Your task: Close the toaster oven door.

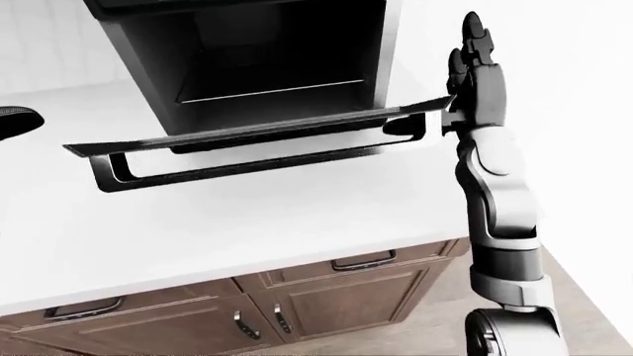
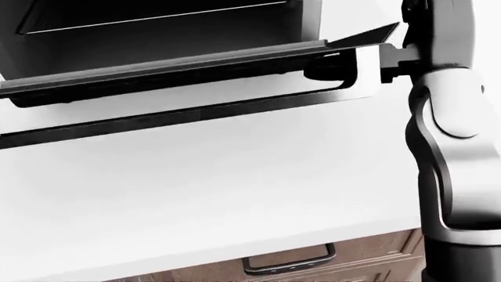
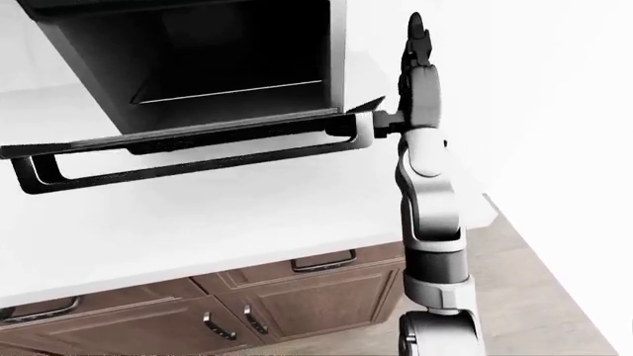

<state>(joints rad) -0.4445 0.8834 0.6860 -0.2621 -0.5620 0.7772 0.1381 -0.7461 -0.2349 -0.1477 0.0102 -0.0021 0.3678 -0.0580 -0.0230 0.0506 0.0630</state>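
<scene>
The toaster oven stands on the white counter, its dark cavity open. Its door is seen almost edge-on and tilts up toward me, with the bar handle hanging just below it. My right hand is at the door's right corner, its base touching the edge. Its fingers are closed together and point straight up, holding nothing. A dark rounded shape at the left edge of the left-eye view may be my left hand; its fingers do not show.
The white counter spreads below and around the oven. Brown cabinets with drawer pulls and door handles run under it. My right forearm stands upright along the counter's right end, over the floor.
</scene>
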